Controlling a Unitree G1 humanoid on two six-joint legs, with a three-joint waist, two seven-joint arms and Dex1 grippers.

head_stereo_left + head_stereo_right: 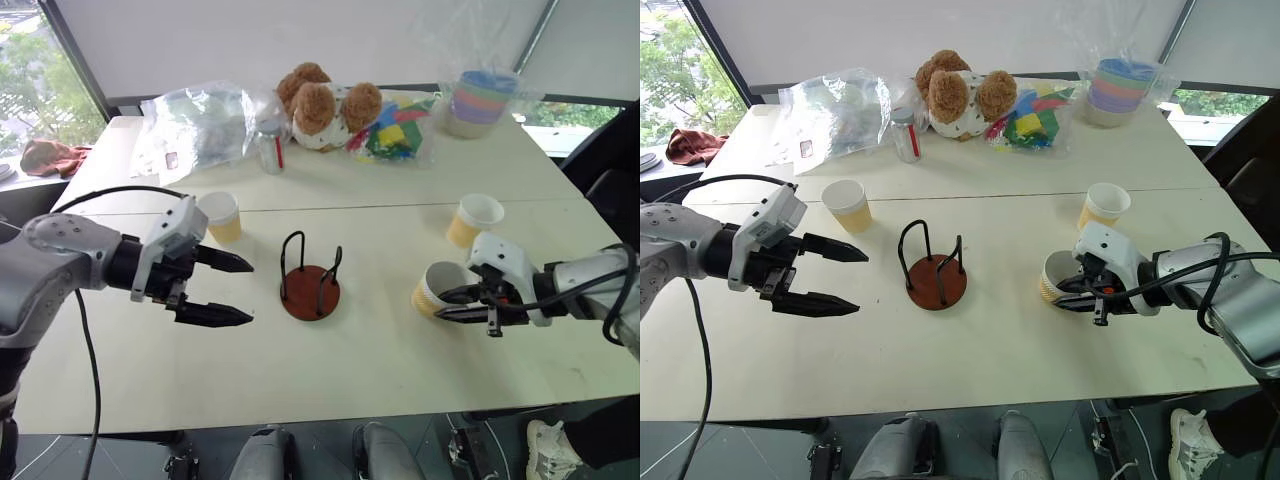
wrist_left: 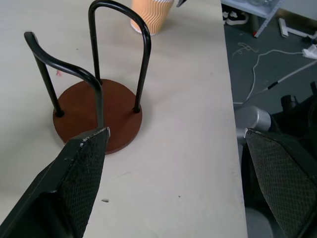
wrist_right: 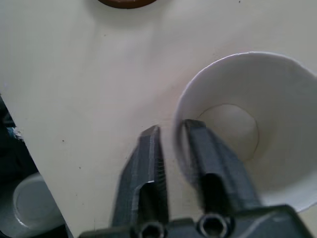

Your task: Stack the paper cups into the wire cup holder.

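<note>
Straddling ribbed yellow-tan paper cup's white rim, right gripper (image 3: 172, 136)

Three paper cups (image 1: 221, 216), one wire cup holder (image 1: 310, 280)

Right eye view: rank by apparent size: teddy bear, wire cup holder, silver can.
1. teddy bear
2. wire cup holder, though it sits nearer the camera, so its rank against the bear is unsure
3. silver can

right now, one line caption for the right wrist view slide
Right gripper straddles the near wall of a paper cup, one finger inside.
</note>
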